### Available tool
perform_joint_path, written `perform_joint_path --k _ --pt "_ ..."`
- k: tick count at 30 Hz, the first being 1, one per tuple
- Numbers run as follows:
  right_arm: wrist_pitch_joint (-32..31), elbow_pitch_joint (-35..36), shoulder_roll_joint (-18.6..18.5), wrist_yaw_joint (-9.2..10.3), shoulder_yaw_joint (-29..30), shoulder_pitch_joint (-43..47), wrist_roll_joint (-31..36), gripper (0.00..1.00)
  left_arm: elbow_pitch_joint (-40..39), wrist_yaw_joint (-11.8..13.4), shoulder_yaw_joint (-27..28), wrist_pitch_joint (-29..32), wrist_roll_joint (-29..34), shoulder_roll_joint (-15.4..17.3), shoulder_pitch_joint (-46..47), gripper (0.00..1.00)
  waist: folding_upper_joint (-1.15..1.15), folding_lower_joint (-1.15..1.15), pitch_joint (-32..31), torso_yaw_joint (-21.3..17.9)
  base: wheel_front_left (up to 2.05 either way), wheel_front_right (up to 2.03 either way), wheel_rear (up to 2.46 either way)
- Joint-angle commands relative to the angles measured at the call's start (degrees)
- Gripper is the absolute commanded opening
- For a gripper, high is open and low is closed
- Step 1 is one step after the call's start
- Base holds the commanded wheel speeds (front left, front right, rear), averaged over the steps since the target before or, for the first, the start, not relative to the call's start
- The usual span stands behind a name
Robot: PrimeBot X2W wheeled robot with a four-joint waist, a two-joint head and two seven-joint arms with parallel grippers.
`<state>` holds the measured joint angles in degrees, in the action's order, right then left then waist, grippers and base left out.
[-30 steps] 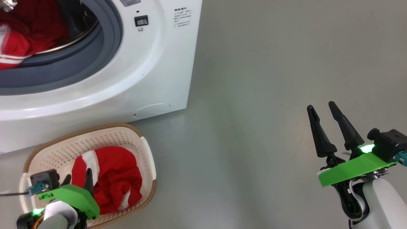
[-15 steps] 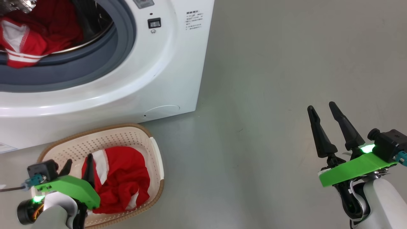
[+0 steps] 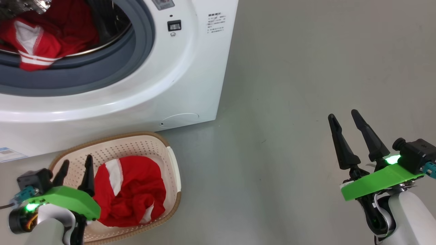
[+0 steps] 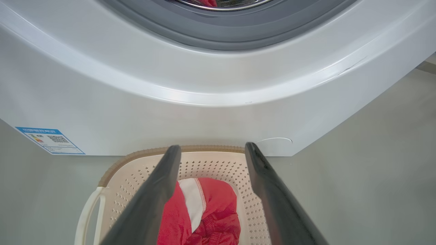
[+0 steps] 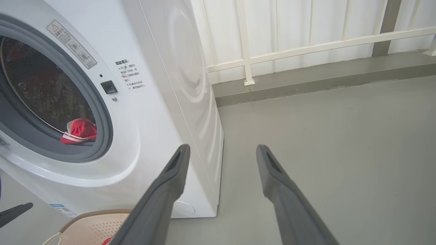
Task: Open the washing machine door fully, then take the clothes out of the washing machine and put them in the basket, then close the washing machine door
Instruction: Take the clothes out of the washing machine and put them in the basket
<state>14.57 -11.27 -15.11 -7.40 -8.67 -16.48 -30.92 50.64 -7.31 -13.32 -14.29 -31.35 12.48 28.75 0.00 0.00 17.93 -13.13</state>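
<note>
Head view: the washing machine [image 3: 177,85] takes up the 10 to 11 o'clock part, and its round mouth stands uncovered inside the blue-grey gasket [image 3: 85,76]. Some of the clothes [image 3: 34,44], red with white stripes, lie in the drum at 10 o'clock, spilling onto the lower lip of the gasket. The basket [image 3: 136,146] sits on the grey floor [image 3: 289,85] at 7 o'clock, just in front of the machine's base. A second red garment [image 3: 133,190] with a white panel lies heaped inside the basket. The left hand [image 3: 77,160] hovers over the basket's left end at 8 o'clock, its fingers apart and holding nothing. The right hand [image 3: 342,114] hangs at 4 o'clock over bare floor, well apart from the machine and the basket, with its fingers spread and empty.

Left wrist view: the two dark fingers [image 4: 153,194] rise apart from 6 o'clock, with the red garment in the basket showing between them. The machine's white front curves across 12 o'clock, and a blue label sticker [image 4: 49,140] sits at 9 o'clock.

Right wrist view: this hand's fingers [image 5: 163,197] stand wide apart and point at the machine's front right corner. The drum's red clothes show at 9 o'clock, the basket rim at 7 o'clock, and a white railing [image 5: 306,47] at 1 o'clock.
</note>
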Motion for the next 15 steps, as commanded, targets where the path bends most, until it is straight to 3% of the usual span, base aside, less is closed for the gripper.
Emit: perform_joint_path --k 1,15 --pt "0.4 1.0 -0.9 -0.09 -1.0 0.2 -0.3 1.0 -2.6 -0.2 2.5 -0.7 0.8 2.3 -0.9 1.0 0.0 0.0 -0.2 0.3 0.0 0.0 0.0" --pt "0.4 0.9 -1.4 -0.09 -0.9 1.6 -0.1 1.0 -20.1 0.2 8.0 -0.7 4.7 1.2 -8.8 1.0 0.0 0.0 -4.0 3.0 0.0 0.0 0.0"
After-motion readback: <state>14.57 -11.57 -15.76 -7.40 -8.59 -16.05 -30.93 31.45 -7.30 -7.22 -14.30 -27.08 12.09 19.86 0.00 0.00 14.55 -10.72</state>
